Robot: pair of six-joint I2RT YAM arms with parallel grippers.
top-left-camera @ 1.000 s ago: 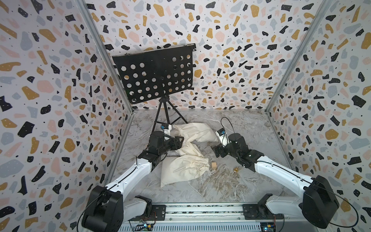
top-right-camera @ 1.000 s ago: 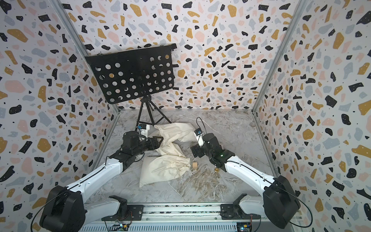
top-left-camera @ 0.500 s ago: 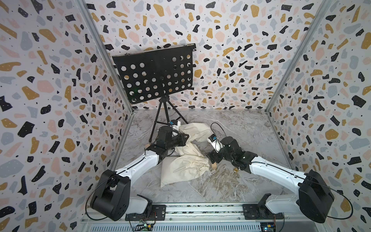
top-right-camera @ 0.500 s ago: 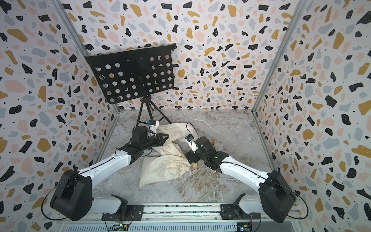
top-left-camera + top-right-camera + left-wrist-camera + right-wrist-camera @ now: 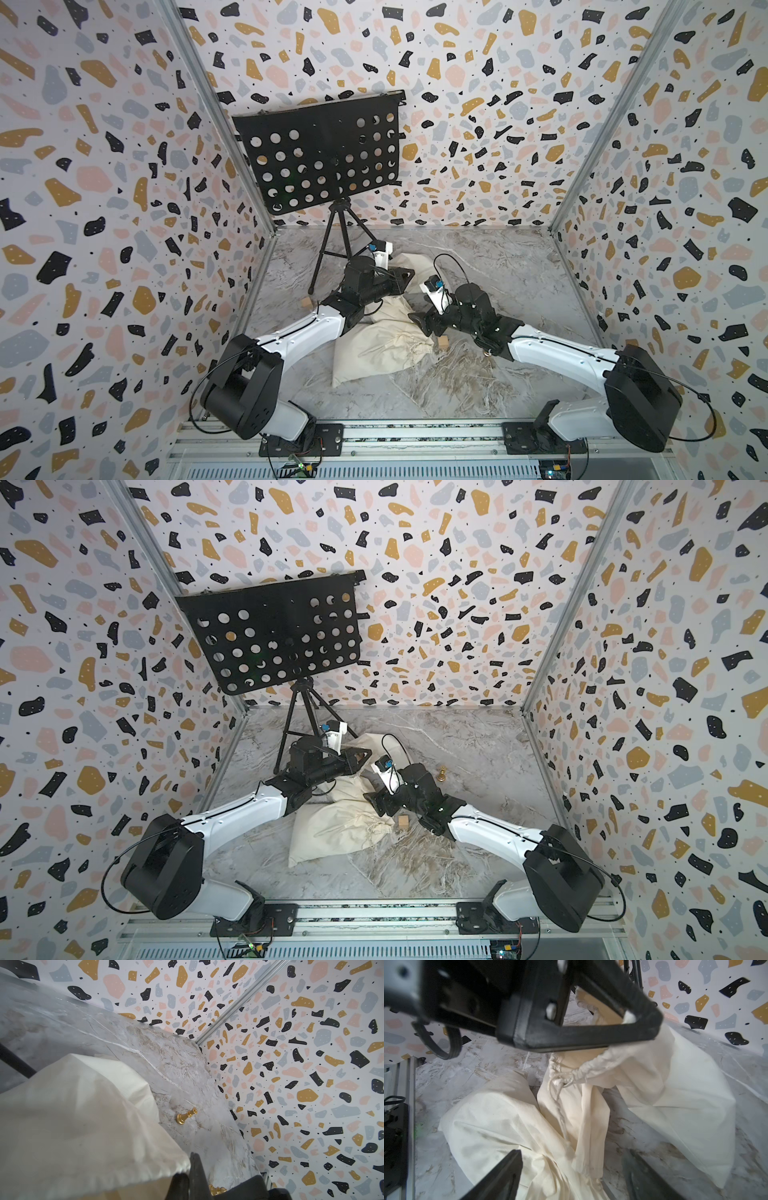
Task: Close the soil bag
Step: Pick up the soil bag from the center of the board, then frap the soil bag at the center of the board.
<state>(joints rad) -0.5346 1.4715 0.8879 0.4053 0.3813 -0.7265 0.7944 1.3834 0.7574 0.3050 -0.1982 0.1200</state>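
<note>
Our left gripper is clenched on the puckered hem of the soil bag. Its black fingers pinch a tuft of cream cloth at their tip and hold the mouth up a little. Our right gripper is spread wide and grasps nothing. Its fingers stand either side of the drawstring, which hangs from the hem.

We judge the cloth soft and limp, a matt unbleached weave that creases freely. The filled parts slump in rounded lumps and look weighty enough to stay put under a pull. The cord is thin, twisted and likely to slip. We would take it below the point where it leaves the gathered channel, then draw it away from the pinched hem. A tan surface shows inside the mouth. Whether the two lumps are one sack or two, we cannot tell.

The bag lies mid-table on the marble-patterned tabletop, between our arms and just in front of the music stand. A small wooden cube sits just beside the bag, and a gold chess pawn stands near.
</note>
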